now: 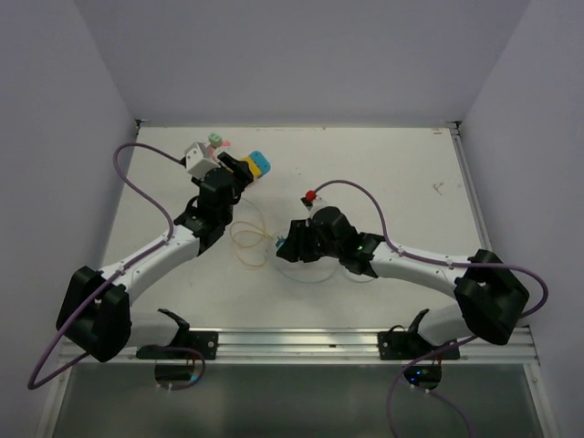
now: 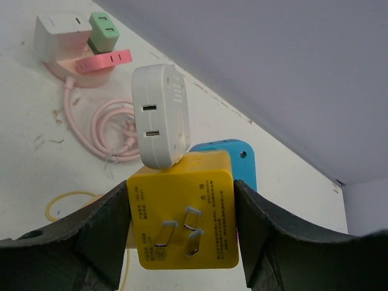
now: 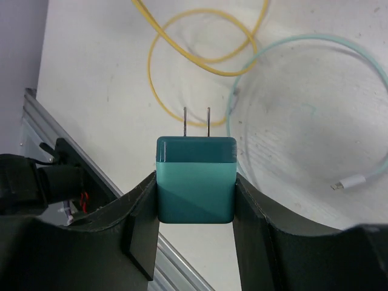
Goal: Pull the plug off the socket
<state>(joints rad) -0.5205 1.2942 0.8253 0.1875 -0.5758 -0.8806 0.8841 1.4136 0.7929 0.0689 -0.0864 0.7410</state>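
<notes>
My left gripper (image 2: pixel 182 225) is shut on a yellow cube socket (image 2: pixel 182 212) whose three metal pins face the camera. A white adapter (image 2: pixel 160 115) is plugged into the cube's top and a blue block (image 2: pixel 233 159) sits behind it. In the top view this cube (image 1: pixel 248 168) is at the back left, held by the left gripper (image 1: pixel 239 172). My right gripper (image 3: pixel 196 195) is shut on a teal plug (image 3: pixel 196 179). Its two bare prongs (image 3: pixel 196 121) point away, clear of any socket. It hangs at mid-table (image 1: pixel 280 245) in the right gripper (image 1: pixel 285 245).
A pink, white and green socket cluster (image 2: pixel 79 42) with a coiled pink cable (image 2: pixel 103 130) lies at the back left. Yellow cable loops (image 3: pixel 182 48) and a pale teal cable (image 3: pixel 315 121) lie under the right gripper. A red-tipped cable connector sits on my right wrist. The metal rail (image 1: pixel 301 342) runs along the near edge.
</notes>
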